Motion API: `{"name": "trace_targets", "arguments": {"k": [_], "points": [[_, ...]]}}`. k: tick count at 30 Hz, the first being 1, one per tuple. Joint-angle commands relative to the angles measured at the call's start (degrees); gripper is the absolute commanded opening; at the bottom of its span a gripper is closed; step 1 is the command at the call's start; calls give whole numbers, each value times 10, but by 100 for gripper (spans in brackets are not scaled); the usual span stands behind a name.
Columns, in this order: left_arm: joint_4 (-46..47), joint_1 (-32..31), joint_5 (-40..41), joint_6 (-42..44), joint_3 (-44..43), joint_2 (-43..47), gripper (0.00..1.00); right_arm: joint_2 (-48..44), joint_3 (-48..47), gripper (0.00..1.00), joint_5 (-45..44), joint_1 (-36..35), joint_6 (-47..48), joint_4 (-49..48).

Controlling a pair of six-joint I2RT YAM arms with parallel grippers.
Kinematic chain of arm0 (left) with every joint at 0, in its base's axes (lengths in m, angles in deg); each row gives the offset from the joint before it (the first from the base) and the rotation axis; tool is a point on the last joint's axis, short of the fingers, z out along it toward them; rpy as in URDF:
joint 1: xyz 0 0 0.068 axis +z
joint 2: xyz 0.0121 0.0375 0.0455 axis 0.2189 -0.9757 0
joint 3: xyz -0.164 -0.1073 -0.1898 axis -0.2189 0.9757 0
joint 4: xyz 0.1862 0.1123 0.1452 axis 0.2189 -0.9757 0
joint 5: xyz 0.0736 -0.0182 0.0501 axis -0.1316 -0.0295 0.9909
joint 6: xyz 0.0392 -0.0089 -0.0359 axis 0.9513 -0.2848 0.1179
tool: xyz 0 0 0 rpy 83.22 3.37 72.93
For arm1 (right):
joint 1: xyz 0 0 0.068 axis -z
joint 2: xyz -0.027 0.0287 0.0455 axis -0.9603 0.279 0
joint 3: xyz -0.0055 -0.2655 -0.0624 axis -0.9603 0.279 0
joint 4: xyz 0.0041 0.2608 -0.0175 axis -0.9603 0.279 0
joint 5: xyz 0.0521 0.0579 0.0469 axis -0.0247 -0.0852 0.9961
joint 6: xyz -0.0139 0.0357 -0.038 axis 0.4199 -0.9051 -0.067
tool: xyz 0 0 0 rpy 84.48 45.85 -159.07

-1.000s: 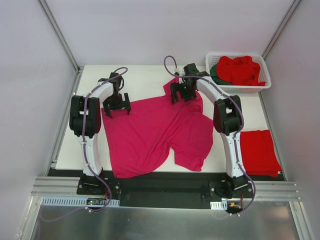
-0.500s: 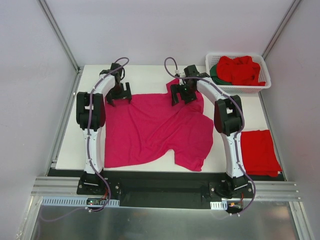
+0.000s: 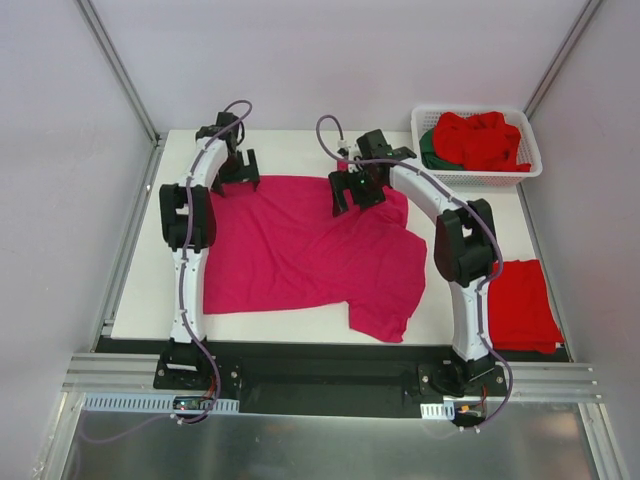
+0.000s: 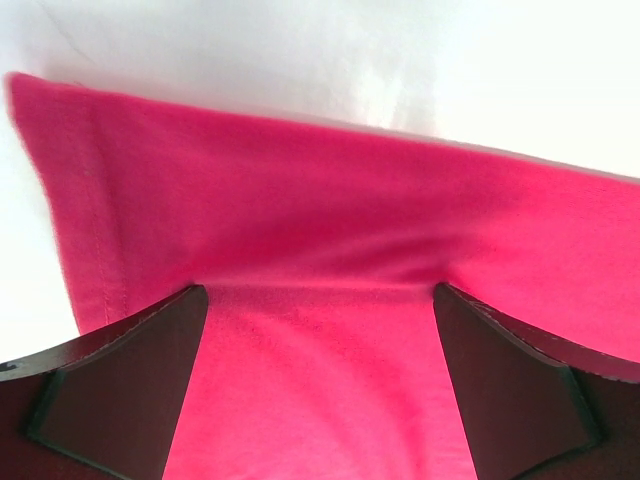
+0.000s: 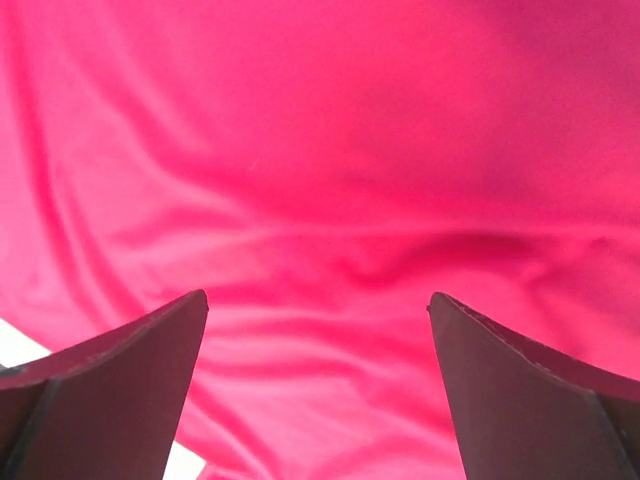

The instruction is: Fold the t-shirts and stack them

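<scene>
"What step is it on?"

"Laying out the pink shirt (image 3: 300, 255) on the table (image 3: 290, 148), I'd say. Nothing's folded on it yet. It lies across the middle, the left side fairly flat, the right side bunched, with a flap doubled over near the front edge."

"And the claws?"

"Both wide open and gripping nothing. The left gripper (image 3: 238, 172) hangs over the far-left corner, just inside the hem. The right gripper (image 3: 352, 193) is over the rumpled far-right part."

"The others?"

"A folded shirt (image 3: 520, 305) at the right front, and red shirts (image 3: 482, 138) and a green shirt (image 3: 429, 148) in the basket (image 3: 533, 165)."

"Next?"

"Probably both grippers move left, and the shirt slides left with them."
</scene>
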Motion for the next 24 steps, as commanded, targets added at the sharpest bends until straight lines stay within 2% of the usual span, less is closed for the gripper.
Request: {"name": "trace_targets", "arguments": {"k": [1, 7, 16, 22, 24], "points": [[-28, 37, -13, 9, -39, -28, 98, -61, 16, 96, -23, -27, -10, 10], [-35, 83, -64, 1, -74, -51, 99, -100, 30, 96, -32, -49, -13, 21], [-37, 88, -88, -4, -110, -74, 99, -117, 30, 96, -44, -65, -11, 34], [-36, 87, -95, -10, -99, -22, 99, -110, 66, 96, -48, -74, -14, 9], [-35, 82, -95, -15, -81, 23, 99, -116, 106, 96, -53, -84, -15, -29]]}}
